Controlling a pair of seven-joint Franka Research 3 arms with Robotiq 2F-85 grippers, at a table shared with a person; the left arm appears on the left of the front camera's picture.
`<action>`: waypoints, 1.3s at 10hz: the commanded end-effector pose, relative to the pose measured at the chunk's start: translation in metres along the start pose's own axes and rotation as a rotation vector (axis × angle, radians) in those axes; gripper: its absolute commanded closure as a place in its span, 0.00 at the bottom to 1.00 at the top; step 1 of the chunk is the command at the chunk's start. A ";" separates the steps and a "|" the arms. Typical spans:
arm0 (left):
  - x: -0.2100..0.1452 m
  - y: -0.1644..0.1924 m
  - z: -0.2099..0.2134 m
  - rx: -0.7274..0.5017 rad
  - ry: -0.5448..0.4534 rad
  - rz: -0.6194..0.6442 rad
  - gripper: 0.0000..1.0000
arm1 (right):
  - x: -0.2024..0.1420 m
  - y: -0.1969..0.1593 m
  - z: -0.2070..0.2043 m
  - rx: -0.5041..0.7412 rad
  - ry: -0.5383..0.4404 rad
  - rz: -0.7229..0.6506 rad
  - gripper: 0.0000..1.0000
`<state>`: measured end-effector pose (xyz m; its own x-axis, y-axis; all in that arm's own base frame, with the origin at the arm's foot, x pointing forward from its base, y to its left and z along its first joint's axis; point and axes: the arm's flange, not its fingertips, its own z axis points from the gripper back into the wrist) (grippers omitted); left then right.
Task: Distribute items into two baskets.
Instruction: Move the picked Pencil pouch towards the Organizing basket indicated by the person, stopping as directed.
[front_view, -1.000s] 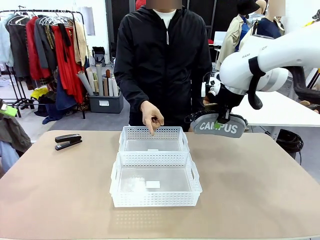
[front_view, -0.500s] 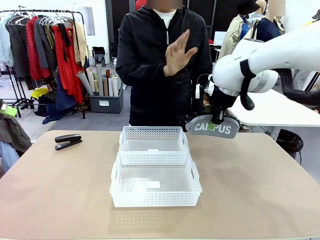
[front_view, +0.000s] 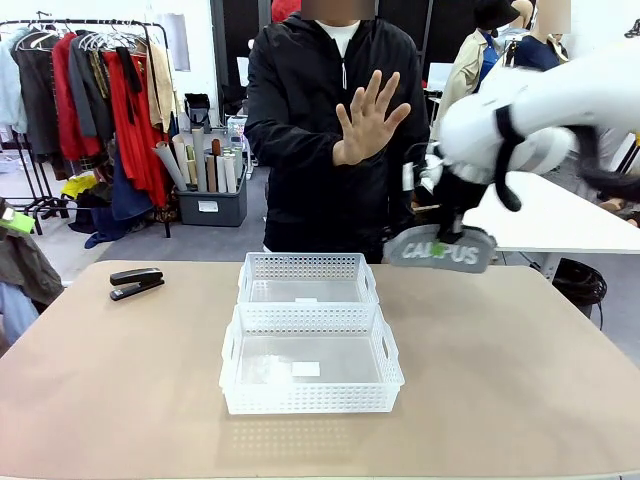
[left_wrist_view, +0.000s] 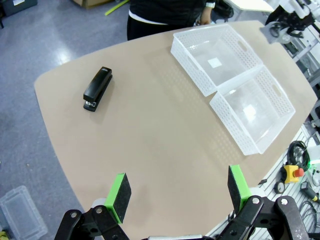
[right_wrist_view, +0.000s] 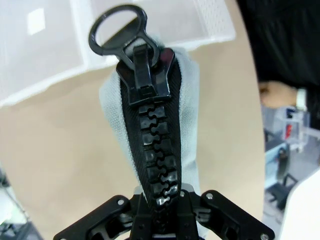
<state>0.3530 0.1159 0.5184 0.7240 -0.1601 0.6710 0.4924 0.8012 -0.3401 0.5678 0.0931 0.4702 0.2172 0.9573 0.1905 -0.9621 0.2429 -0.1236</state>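
the right tool (front_view: 440, 246) is clamped shut on the grey pouch (front_view: 470, 256) and holds it in the air over the far right part of the surface (front_view: 510, 390), to the right of the far basket (front_view: 308, 264) and not above it. the white "campus" lettering faces the front camera, with a green pad showing across the middle of the word. in the right wrist view the right tool (right_wrist_view: 160, 202) pinches the pouch (right_wrist_view: 187, 125) at its black zip, and the ring pull points away from the camera towards a basket corner. the two baskets stand touching in the middle of the surface, the near basket (front_view: 310, 398) in front of the far one, both with nothing in them. the black stapler (front_view: 136, 282) lies on the far left of the surface, well apart from the baskets. the left tool (left_wrist_view: 179, 190) hangs high over the surface with its jaws wide apart and nothing between the green pads (left_wrist_view: 119, 192). across the surface the person's hand (front_view: 368, 118) is raised, palm open towards the robot.
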 end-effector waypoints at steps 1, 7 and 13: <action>0.000 0.000 0.001 -0.001 -0.003 -0.001 0.00 | -0.060 0.037 0.051 0.010 -0.012 0.000 1.00; 0.000 0.000 0.001 -0.001 -0.003 -0.001 0.00 | -0.079 0.044 0.068 0.012 0.011 -0.012 1.00; 0.000 0.000 0.001 -0.001 -0.003 -0.001 0.00 | -0.079 0.044 0.068 0.012 0.011 -0.012 1.00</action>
<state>0.3533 0.1160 0.5179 0.7251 -0.1603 0.6697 0.4915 0.8016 -0.3402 0.4929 0.0168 0.5110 0.2203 0.9584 0.1817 -0.9654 0.2409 -0.1000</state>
